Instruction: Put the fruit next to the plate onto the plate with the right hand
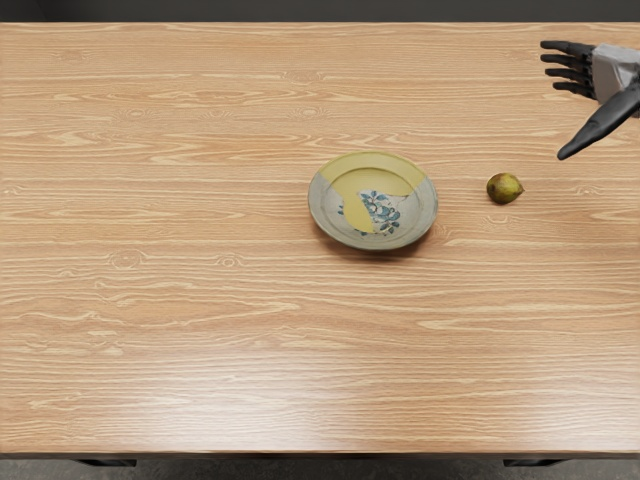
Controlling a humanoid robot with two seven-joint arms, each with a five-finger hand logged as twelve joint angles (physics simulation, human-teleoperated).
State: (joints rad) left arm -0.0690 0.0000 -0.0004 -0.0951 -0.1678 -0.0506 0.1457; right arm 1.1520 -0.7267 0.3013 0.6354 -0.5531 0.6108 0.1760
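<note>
The small greenish fruit [504, 187] lies on the bench [200, 330] at three o'clock from the plate [318, 198], near its rim but not touching. My right hand [598, 85] hangs at about one o'clock from the fruit, near the far right corner, fingers stretched out and holding nothing.

I judge the reach comes first: bring the hand down toward seven o'clock until it is over the fruit, then wrap fingers and thumb around it from above. It looks round and likely to roll, so I'd close gently. After that, lift above the rim and carry toward nine o'clock.

Only the plate's raised rim stands in the way. The left arm doesn't show.
</note>
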